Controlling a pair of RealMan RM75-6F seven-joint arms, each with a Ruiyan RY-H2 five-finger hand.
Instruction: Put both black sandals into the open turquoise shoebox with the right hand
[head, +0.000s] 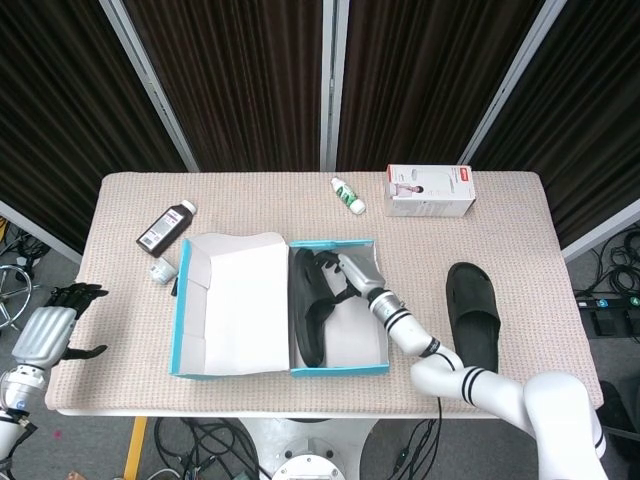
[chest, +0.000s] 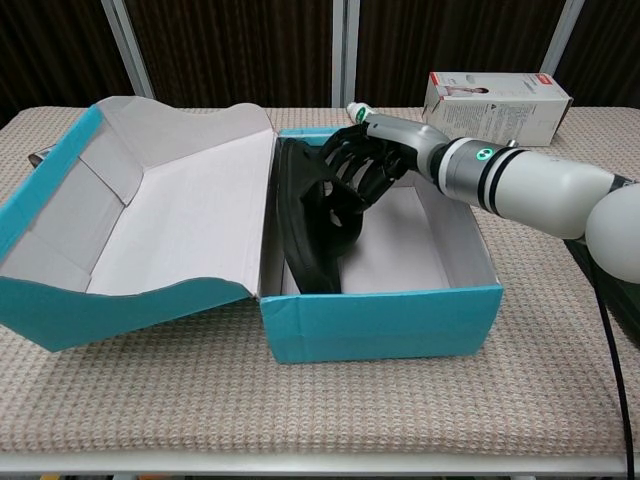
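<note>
The open turquoise shoebox (head: 340, 369) (chest: 380, 322) sits mid-table with its lid (head: 228, 300) (chest: 150, 215) folded out to the left. One black sandal (head: 308, 305) (chest: 312, 225) stands on edge inside it, along the left wall. My right hand (head: 345, 274) (chest: 365, 165) reaches into the box and grips that sandal by its strap. The other black sandal (head: 473, 315) lies flat on the table to the right of the box, sole down. My left hand (head: 55, 320) hovers off the table's left edge, holding nothing, fingers apart.
A brown bottle (head: 167, 227) lies at the back left, with a small jar (head: 161, 269) beside the lid. A white bottle (head: 349, 195) lies and a white carton (head: 428, 190) (chest: 498, 98) stands at the back.
</note>
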